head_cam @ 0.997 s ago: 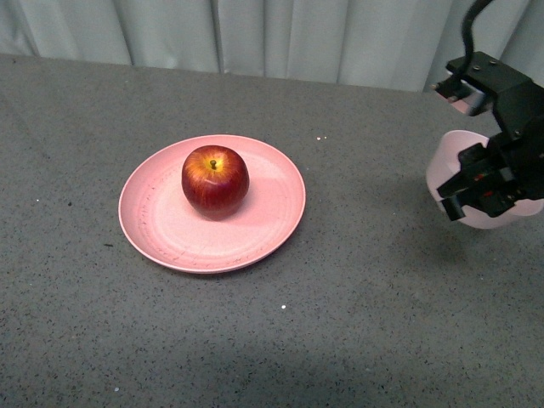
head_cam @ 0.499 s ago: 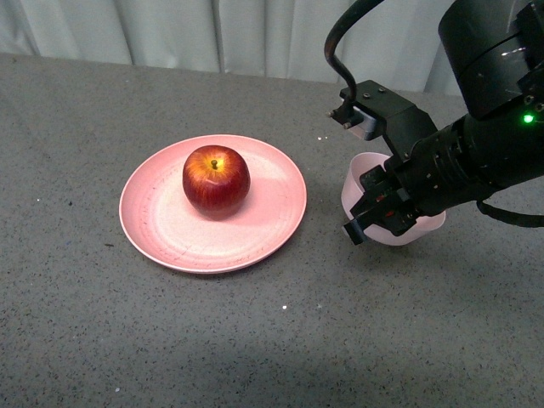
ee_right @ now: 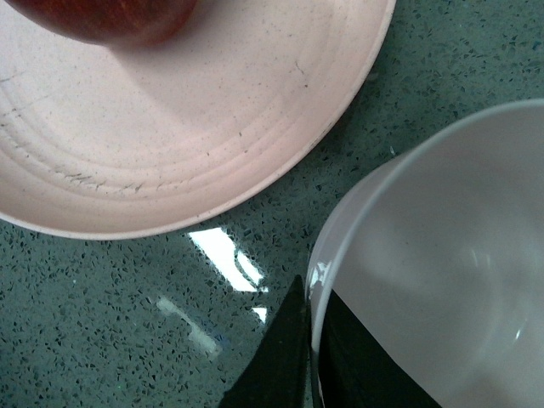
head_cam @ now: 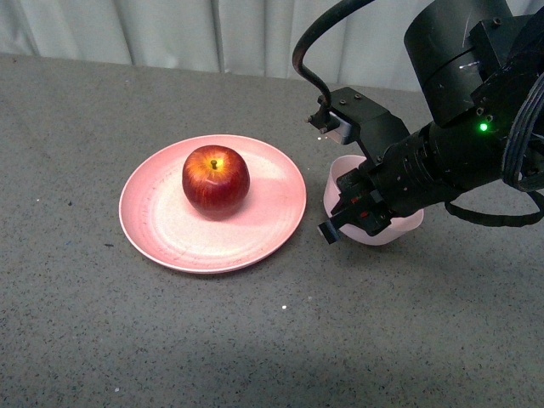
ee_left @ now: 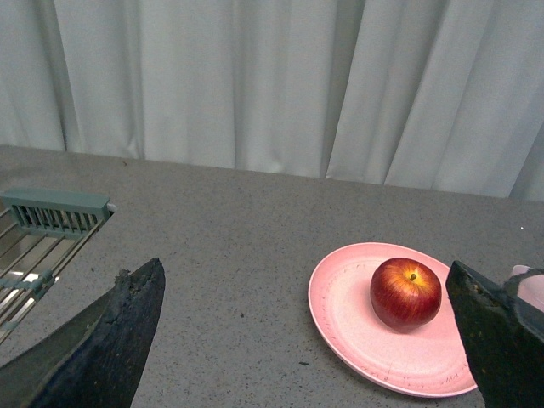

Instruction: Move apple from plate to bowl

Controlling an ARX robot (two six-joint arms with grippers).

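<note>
The dark-red apple (head_cam: 215,178) (ee_left: 405,293) sits upright on the salmon-pink plate (head_cam: 161,223) (ee_left: 344,310), left of the middle of the table. Just right of the plate's edge is the pale pink bowl (head_cam: 398,229), with my right gripper (head_cam: 347,217) shut on its near-left rim. In the right wrist view the bowl (ee_right: 442,280) has one finger outside its wall and one inside, and the gripper (ee_right: 314,357) pinches the rim; the plate (ee_right: 170,144) and a sliver of apple (ee_right: 110,15) lie close beside it. My left gripper (ee_left: 303,265) is open and empty, some way back from the plate.
A grey speckled table carries everything. A pale curtain (head_cam: 212,34) hangs along the far edge. In the left wrist view a wire rack with a teal end (ee_left: 53,212) sits off to one side. The bulky right arm (head_cam: 476,110) fills the front view's upper right.
My right arm has carried the bowl leftward from the right edge of the front view to just beside the plate. The apple and plate have not moved.
</note>
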